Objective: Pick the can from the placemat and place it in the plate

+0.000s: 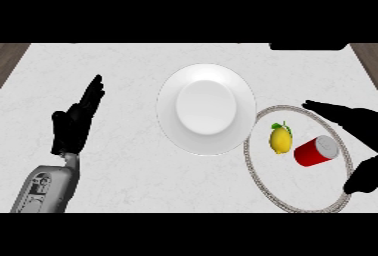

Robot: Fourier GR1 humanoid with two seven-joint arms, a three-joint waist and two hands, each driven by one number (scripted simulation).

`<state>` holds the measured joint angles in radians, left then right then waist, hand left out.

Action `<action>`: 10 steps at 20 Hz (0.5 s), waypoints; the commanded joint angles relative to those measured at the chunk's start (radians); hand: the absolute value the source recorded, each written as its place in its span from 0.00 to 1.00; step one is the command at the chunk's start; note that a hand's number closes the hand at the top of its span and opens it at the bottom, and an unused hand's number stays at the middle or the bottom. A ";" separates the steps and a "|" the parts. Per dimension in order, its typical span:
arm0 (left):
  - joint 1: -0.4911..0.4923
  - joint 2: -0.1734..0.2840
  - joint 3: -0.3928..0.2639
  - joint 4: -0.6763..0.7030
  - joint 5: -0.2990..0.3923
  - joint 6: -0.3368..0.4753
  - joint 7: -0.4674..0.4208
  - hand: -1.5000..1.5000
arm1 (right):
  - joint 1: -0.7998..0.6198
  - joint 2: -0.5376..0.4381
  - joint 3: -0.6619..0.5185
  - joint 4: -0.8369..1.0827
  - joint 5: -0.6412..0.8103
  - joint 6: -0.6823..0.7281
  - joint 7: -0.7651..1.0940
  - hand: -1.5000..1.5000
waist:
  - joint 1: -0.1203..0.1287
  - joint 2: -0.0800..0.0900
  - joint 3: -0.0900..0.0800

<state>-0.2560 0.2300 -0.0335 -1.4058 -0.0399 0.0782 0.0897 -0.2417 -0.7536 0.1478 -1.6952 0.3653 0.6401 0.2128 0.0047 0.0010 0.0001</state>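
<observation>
Across the pale marbled counter top (88, 60) I read the scene from big to small: the round white ceramic plate (177, 135) sits mid-counter, and just to its right lies the oval white placemat with a beaded grey rim (258, 180), its edge touching or slightly overlapping the plate's rim. On the placemat rest a yellow lemon with a green leaf (280, 140) and, just beside it on the right, the red cylindrical can with a silver top (318, 150), standing upright with the top facing up. My right hand (353, 122) is spread wide around the can, fingers stretched above it and the thumb below, holding nothing yet, apart from the can on both sides. To do this step well, I judge I should close across the can's red body, keep clear of the lemon, and lift before swinging left over the plate. My left hand (74, 125) rests open at the view's left, fingers straight and pointing up, well apart from everything.
</observation>
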 commanded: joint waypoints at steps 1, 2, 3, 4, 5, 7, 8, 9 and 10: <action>-0.028 0.013 0.024 0.014 0.010 -0.032 0.005 0.50 | 0.035 0.079 0.094 0.046 0.140 -0.050 -0.026 0.00 | -0.002 0.000 0.000; 0.036 -0.015 0.004 -0.054 -0.010 -0.014 0.020 0.50 | -0.057 0.060 0.009 0.108 0.103 0.040 -0.042 0.00 | 0.001 -0.001 0.000; -0.016 -0.031 0.014 0.075 -0.033 0.004 -0.049 0.50 | 0.008 0.072 0.029 0.097 0.140 -0.005 -0.057 0.00 | -0.005 0.000 0.000; -0.050 -0.017 0.023 0.072 -0.029 -0.016 -0.026 0.50 | 0.037 0.103 0.049 0.080 0.174 -0.036 -0.068 0.00 | -0.006 0.000 0.000; 0.001 -0.015 0.022 -0.013 -0.023 -0.014 0.024 0.50 | 0.022 0.107 0.051 0.123 0.198 -0.030 -0.096 0.00 | -0.002 -0.001 0.000; 0.016 -0.044 -0.005 -0.021 -0.059 0.010 0.005 0.50 | 0.049 0.118 0.046 0.141 0.240 -0.055 -0.123 0.00 | -0.004 -0.001 0.000; 0.001 -0.050 0.019 0.052 -0.050 0.008 -0.055 0.50 | 0.091 0.106 0.048 0.120 0.248 -0.063 -0.167 0.00 | -0.007 -0.001 0.000; 0.036 -0.037 0.018 0.029 -0.039 -0.018 -0.067 0.50 | 0.018 0.111 0.048 0.273 0.291 -0.104 -0.224 0.00 | 0.001 0.001 0.000; -0.005 -0.008 0.056 0.048 -0.022 -0.048 -0.056 0.50 | -0.008 0.102 0.008 0.256 0.270 -0.034 -0.203 0.00 | -0.002 0.000 0.000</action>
<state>-0.2508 0.2052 -0.0105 -1.3824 -0.0706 0.0635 0.0581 -0.2226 -0.6570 0.1820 -1.5261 0.5844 0.5947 0.0712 0.0022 0.0009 0.0003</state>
